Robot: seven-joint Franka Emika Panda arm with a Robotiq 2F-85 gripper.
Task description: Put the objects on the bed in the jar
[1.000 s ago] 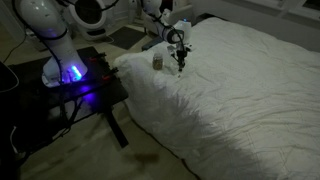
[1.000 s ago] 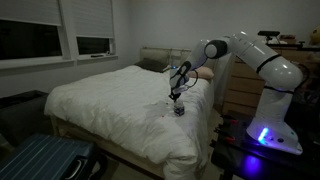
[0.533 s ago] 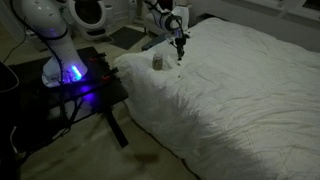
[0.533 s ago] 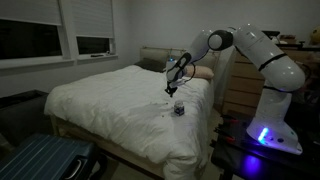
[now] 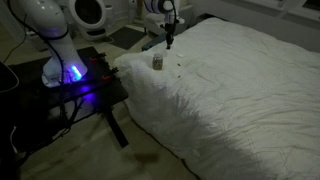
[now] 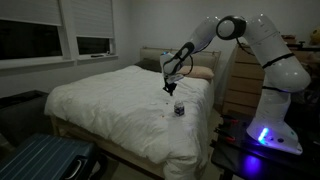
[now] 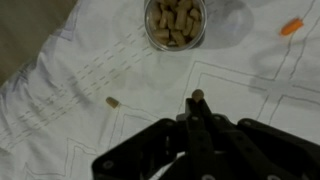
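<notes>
My gripper (image 7: 197, 99) is shut, with one small tan-brown object (image 7: 197, 95) pinched at the fingertips. In both exterior views the gripper (image 5: 169, 43) (image 6: 168, 88) hangs above the bed (image 5: 240, 90) (image 6: 110, 100), a little higher than the jar (image 5: 157, 62) (image 6: 179, 108) and beside it. The jar (image 7: 175, 22) stands upright at the top of the wrist view, open and holding several similar bits. Another object (image 7: 112, 101) lies loose on the white quilted cover, left of the fingertips.
A small orange thing (image 7: 291, 27) lies on the cover right of the jar. The robot base with its blue light (image 5: 70, 72) stands on a black table beside the bed. A pillow (image 6: 200, 72), a dresser (image 6: 238, 85) and a suitcase (image 6: 40, 160) surround the bed.
The gripper has lifted off the cover beside the jar and moved up and slightly away, staying shut.
</notes>
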